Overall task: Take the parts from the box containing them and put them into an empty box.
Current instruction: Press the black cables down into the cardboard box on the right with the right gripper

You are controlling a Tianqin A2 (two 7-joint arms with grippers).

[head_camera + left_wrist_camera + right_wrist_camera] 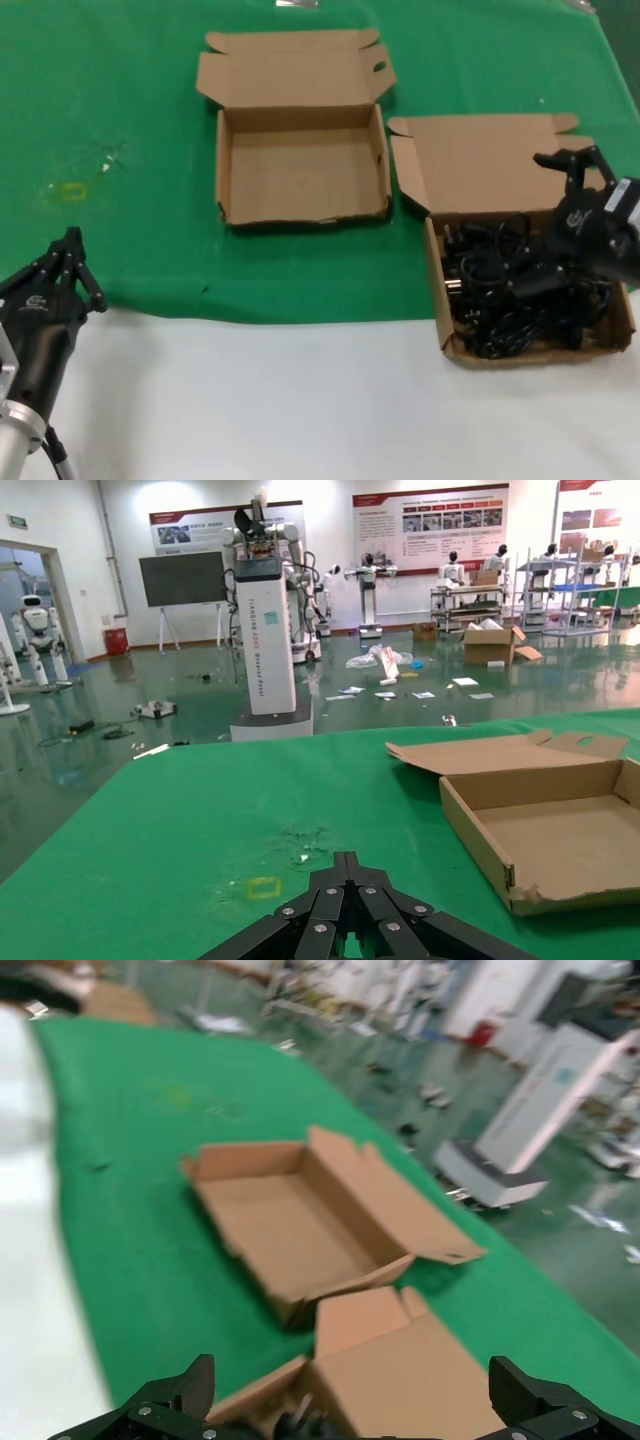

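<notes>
the right hand (578, 165) hangs over the box containing them (620, 335), fingers spread apart, ready to take the parts (510, 290) tangled inside. the empty box (300, 165) lies open alongside to receive them. the left hand (60, 265), fingers together, is parked at the counter (300, 400) edge.

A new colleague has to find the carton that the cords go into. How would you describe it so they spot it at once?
On the green cloth lie two open brown cartons. The empty box is the one nearer the table's middle, to the robot's left of the box holding the black cords, over which the right gripper hangs. Its floor is bare cardboard and its front rim is wavy and dented.
</notes>
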